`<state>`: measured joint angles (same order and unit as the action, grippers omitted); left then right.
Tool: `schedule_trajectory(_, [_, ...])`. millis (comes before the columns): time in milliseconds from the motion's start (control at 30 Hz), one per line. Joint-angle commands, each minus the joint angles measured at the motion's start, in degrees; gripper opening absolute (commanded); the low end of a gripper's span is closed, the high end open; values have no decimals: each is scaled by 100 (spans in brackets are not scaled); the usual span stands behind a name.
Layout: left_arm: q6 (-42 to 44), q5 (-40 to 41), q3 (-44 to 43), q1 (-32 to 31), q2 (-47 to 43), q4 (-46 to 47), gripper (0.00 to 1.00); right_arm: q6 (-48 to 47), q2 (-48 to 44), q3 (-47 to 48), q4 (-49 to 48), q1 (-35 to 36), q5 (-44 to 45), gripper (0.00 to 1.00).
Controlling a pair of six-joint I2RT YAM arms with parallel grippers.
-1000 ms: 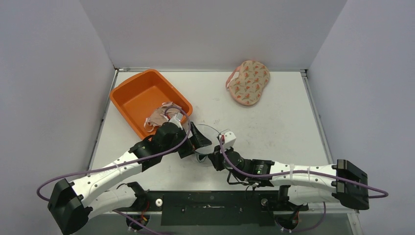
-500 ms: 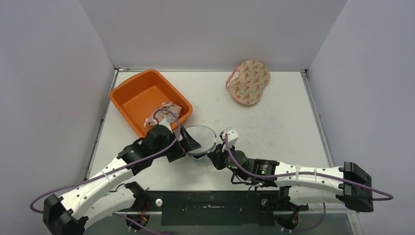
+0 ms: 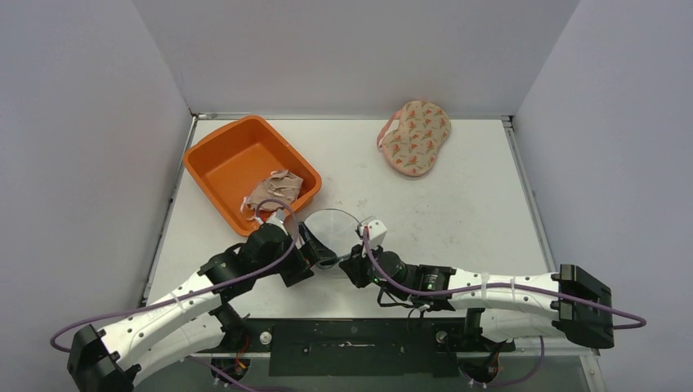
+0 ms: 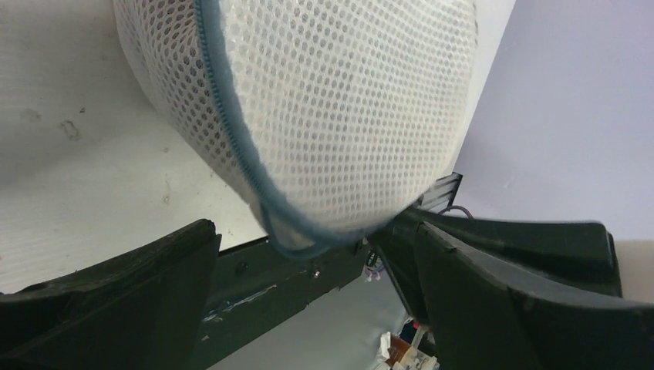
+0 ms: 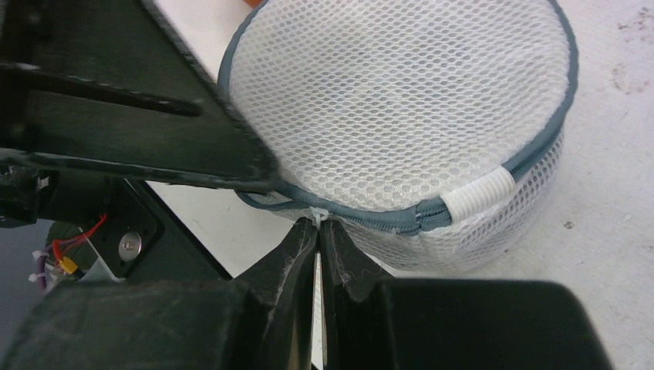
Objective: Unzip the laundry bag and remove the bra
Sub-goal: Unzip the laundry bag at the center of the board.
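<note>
Mesh laundry bag (image 3: 330, 230) sat zipped near the front edge of the table (image 3: 466, 204), between the two arms. Left gripper (image 4: 315, 228) stood spread wide, a finger on either side of the bag's lower curve; I couldn't tell whether they touched it. Right gripper (image 5: 318, 228) was pressed together at the seam, pinching the small white zipper pull (image 5: 318, 213).

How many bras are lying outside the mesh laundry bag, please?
2: a beige bra in the orange bin, and a floral bra near the table's far edge. The bag may hide another.
</note>
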<state>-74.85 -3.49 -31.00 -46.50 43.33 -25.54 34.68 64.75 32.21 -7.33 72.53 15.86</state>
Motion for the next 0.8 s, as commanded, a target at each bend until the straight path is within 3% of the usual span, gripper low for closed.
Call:
schedule_trajectory(0, [-195, 21, -360, -86, 535, 660, 96, -132, 199, 380, -348, 121, -284, 5])
schedule_trajectory(200, [-231, 462, -371, -59, 652, 677, 100, -154, 138, 436, -351, 201, -231, 5])
schedule_trajectory(467, [-156, 621, -276, 148, 765, 684, 64, -64, -200, 303, -144, 193, -71, 5])
schedule_trajectory(767, [-97, 683, -292, 176, 844, 732, 42, 80, -682, 14, 144, 188, 208, 5])
